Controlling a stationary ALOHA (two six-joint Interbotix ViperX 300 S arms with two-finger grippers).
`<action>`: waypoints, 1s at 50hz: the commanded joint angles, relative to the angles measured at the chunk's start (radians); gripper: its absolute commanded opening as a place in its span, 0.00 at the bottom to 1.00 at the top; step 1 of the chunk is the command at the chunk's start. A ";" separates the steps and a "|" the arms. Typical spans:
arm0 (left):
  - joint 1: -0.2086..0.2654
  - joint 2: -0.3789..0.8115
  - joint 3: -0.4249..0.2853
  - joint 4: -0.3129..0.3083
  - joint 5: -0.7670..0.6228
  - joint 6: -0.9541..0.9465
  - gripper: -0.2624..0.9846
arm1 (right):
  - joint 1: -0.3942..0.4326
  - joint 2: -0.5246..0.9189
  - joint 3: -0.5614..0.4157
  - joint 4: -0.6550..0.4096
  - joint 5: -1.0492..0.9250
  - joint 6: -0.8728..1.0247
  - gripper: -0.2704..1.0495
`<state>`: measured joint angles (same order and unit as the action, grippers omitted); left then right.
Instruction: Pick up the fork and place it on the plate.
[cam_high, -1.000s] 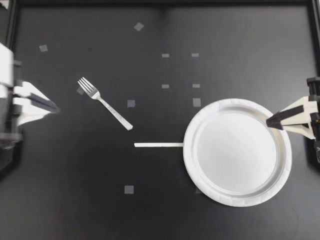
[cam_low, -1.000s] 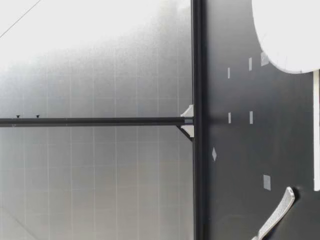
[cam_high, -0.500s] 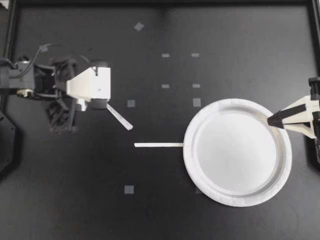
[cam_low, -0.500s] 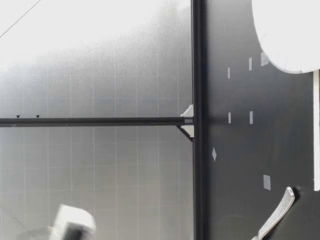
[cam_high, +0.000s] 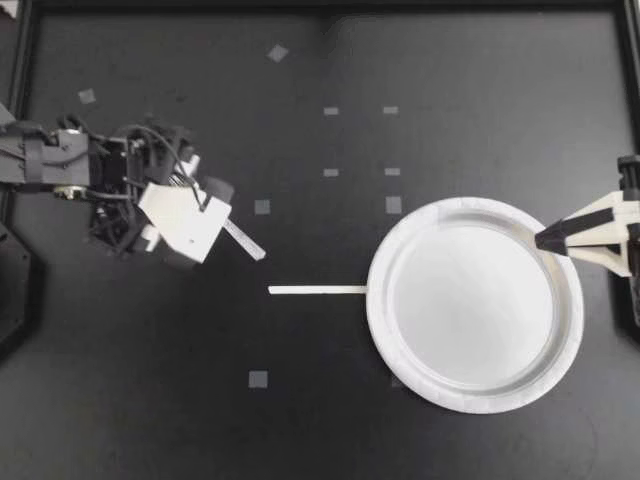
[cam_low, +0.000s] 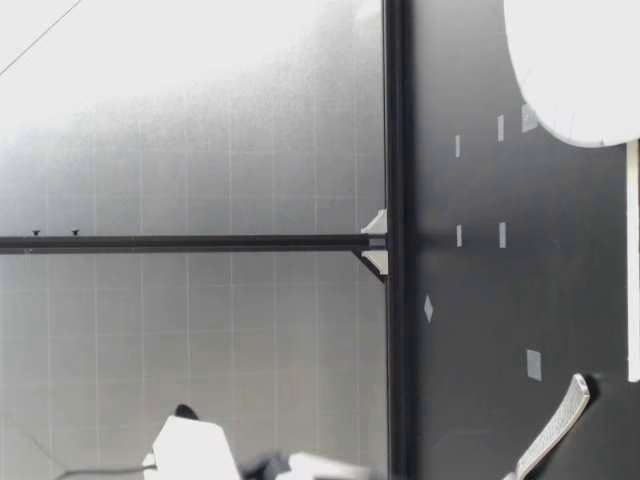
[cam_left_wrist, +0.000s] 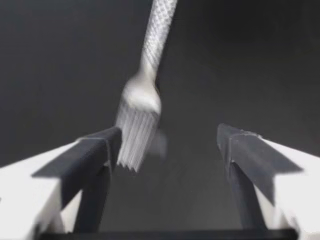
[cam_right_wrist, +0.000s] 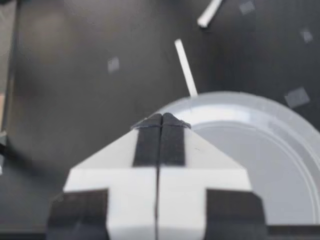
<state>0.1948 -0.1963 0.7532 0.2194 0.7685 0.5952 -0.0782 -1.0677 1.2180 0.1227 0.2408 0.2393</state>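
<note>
Fork (cam_high: 243, 240) and plate (cam_high: 378, 300) share the dark table (cam_high: 320, 420). The plate sits bare at the lower right of the top view, ready to receive. My right gripper (cam_high: 545, 241) is parked over the plate's right rim with its fingers pressed together, out of the way. My left gripper (cam_high: 188, 196) hangs at the left of that frame, covering the fork's head, and only the handle pokes out toward the centre. From the left wrist, its fingers (cam_left_wrist: 95, 155) are spread wide with the tines between them, close beside one finger. I judge they are straddling for a pinch, with nothing gripped yet.

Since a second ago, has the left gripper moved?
Yes. The left gripper came inward over the fork's head, closer to the white tape strip.
</note>
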 joint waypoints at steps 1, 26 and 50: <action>0.018 0.035 0.034 0.003 -0.138 0.014 0.74 | -0.006 -0.015 -0.012 0.003 -0.009 0.003 0.18; 0.098 0.084 0.083 -0.005 -0.313 0.034 0.74 | -0.006 -0.021 0.008 0.005 -0.014 0.061 0.18; 0.098 0.173 0.074 -0.009 -0.365 0.048 0.71 | -0.006 -0.025 0.018 0.003 -0.034 0.074 0.18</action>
<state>0.2899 -0.0153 0.8406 0.2117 0.4172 0.6443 -0.0782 -1.0953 1.2471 0.1243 0.2224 0.3145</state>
